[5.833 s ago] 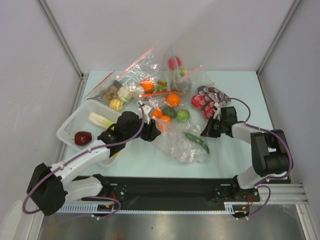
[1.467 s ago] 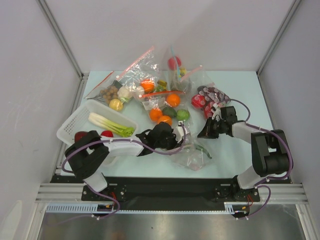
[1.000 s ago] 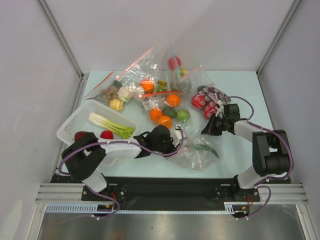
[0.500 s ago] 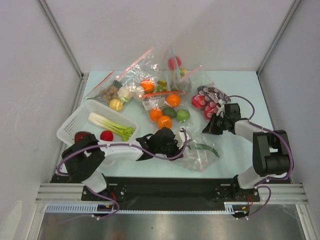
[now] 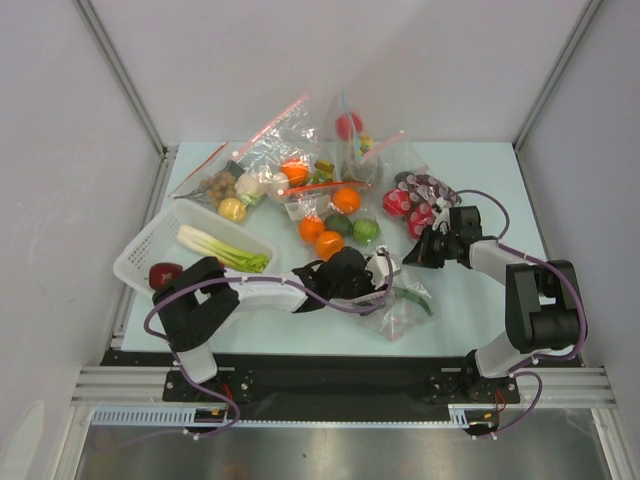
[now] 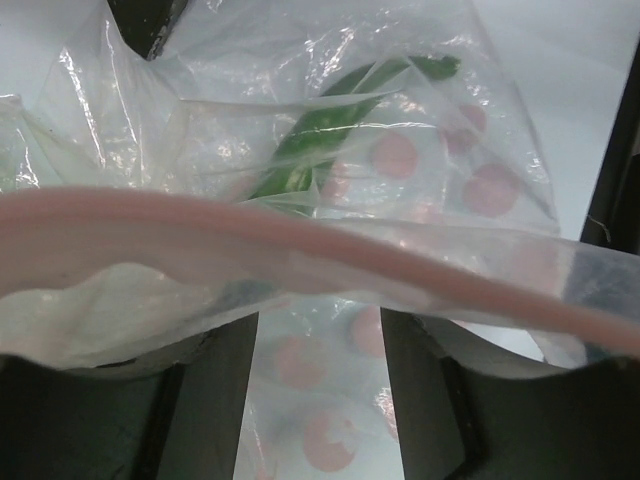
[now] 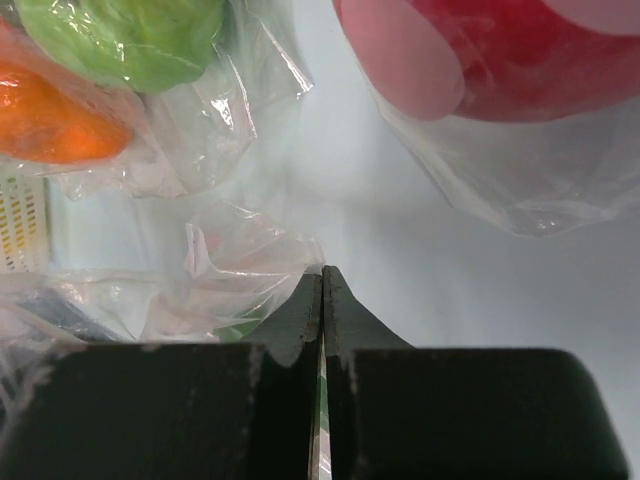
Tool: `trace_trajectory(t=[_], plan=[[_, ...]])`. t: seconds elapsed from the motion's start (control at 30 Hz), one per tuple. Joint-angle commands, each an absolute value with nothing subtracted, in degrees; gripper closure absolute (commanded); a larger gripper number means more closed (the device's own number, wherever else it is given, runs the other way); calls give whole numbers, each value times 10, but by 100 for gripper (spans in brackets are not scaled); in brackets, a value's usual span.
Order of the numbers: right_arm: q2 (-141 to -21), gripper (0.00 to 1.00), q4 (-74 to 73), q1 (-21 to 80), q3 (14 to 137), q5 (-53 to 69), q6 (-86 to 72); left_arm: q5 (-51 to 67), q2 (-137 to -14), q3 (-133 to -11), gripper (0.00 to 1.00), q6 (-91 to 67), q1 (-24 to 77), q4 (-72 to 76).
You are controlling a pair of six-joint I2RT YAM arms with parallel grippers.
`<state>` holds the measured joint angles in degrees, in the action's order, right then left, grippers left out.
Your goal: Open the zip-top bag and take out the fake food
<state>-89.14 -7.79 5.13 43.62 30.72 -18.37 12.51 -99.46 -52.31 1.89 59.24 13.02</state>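
Zip-top bag (image 5: 398, 303) lies on the desk (image 5: 480, 170), front centre, between the two claws. Its pink strip (image 6: 300, 250) runs right across the left wrist view, so the mouth faces the left claw (image 6: 320, 335). One green piece of fake food (image 6: 325, 135) shows inside, beyond the strip. Leek (image 5: 218, 249) and dark red apple (image 5: 165, 275) sit in the white basket (image 5: 140, 250). Left claw: fingers parted by a moderate gap, nothing visibly clamped; strip and film drape over the tips, and I cannot tell whether either finger is inside the mouth. Right claw (image 7: 322, 280): fingers pressed flat together, with a fold of bag film running into the seam; judged to be a pinch on the far side of the bag. Risks: (1) The pinch is on thin, slick film at the very tips, so a push from the left claw could pull it free and the bag would slide instead of opening. (2) If the left claw closes here it likely catches strip or film rather than the green piece, and the whole bag lifts. (3) The slack wall hangs across the mouth and may fold shut ahead of the fingers. (4) The right claw is near the neighbouring bag of red pieces (image 7: 500, 60), and a backward pull could drag that along.
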Motion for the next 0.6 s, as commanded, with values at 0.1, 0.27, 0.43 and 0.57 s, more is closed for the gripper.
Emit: trace_trajectory(t=[0.1, 0.27, 0.43, 0.57], plan=[[-885, 100, -55, 49, 436, 336, -184, 90, -1014, -565, 39, 54, 594, 146], [-890, 100, -48, 50, 434, 349, -185, 74, -1033, -572, 32, 63, 592, 145], [-886, 100, -52, 50, 434, 352, -184, 53, -1053, -584, 31, 70, 588, 134], [-885, 100, -50, 51, 433, 357, -182, 47, -1063, -586, 26, 73, 583, 142]])
